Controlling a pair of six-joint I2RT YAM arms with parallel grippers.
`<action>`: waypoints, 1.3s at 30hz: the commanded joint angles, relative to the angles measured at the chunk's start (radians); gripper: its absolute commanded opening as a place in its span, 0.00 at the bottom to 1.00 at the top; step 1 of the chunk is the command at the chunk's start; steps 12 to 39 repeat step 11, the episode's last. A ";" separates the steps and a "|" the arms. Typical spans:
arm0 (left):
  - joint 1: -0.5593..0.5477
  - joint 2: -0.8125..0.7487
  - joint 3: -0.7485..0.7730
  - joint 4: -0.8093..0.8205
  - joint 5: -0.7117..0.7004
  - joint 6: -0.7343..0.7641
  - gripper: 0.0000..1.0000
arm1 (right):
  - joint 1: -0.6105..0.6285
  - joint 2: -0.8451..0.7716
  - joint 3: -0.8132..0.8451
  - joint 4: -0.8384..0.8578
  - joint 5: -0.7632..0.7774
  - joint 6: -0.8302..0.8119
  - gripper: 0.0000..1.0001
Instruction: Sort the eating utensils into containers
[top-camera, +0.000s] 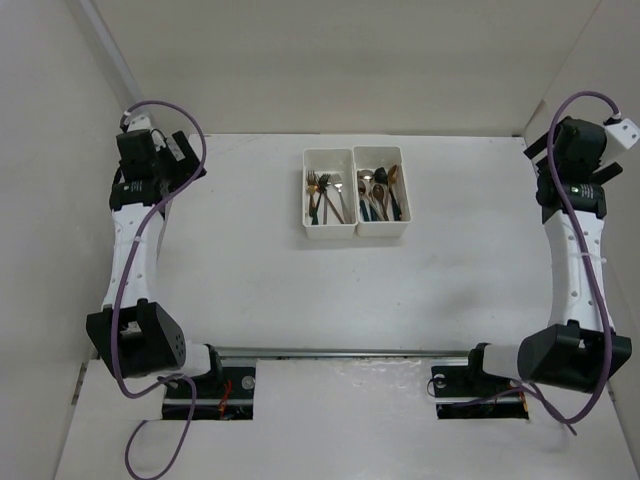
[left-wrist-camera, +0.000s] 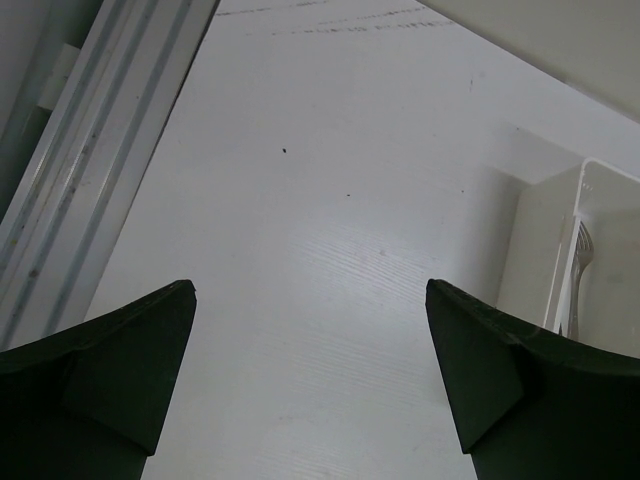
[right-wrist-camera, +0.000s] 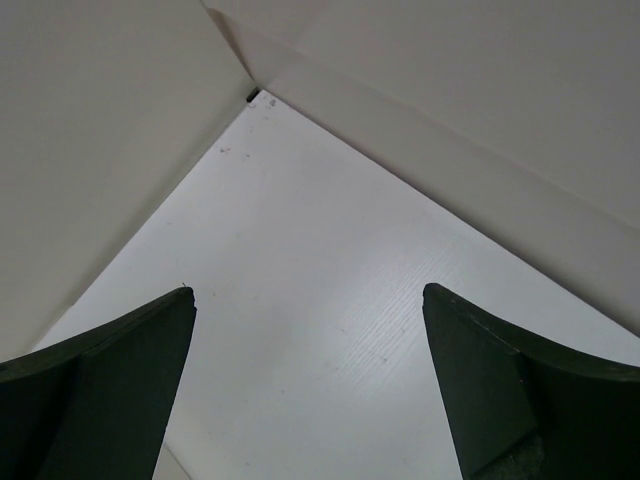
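Observation:
Two joined white containers stand at the middle back of the table, the left one (top-camera: 306, 200) and the right one (top-camera: 404, 200). Forks (top-camera: 323, 196) in gold, copper and silver lie in the left one; spoons (top-camera: 378, 192), some with black handles, lie in the right one. My left gripper (top-camera: 183, 158) hangs open at the far left, with only bare table between its fingers (left-wrist-camera: 308, 290). In the left wrist view one container's wall (left-wrist-camera: 535, 250) and a silver fork (left-wrist-camera: 583, 242) show at the right edge. My right gripper (top-camera: 543, 160) is open at the far right over bare table (right-wrist-camera: 308, 290).
White walls close in the table on the left, back and right. An aluminium rail (left-wrist-camera: 90, 170) runs along the front edge. The right wrist view looks toward a corner of the enclosure (right-wrist-camera: 252, 95). Purple cables (top-camera: 160, 105) loop over both arms.

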 joint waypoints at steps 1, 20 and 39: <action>0.004 -0.057 -0.011 0.039 -0.008 0.014 0.99 | 0.005 -0.038 0.011 0.077 -0.017 0.013 1.00; 0.004 -0.057 -0.030 0.039 0.001 0.014 0.99 | 0.005 -0.047 -0.007 0.117 -0.030 0.033 1.00; 0.004 -0.057 -0.030 0.039 0.001 0.014 0.99 | 0.005 -0.047 -0.007 0.117 -0.030 0.033 1.00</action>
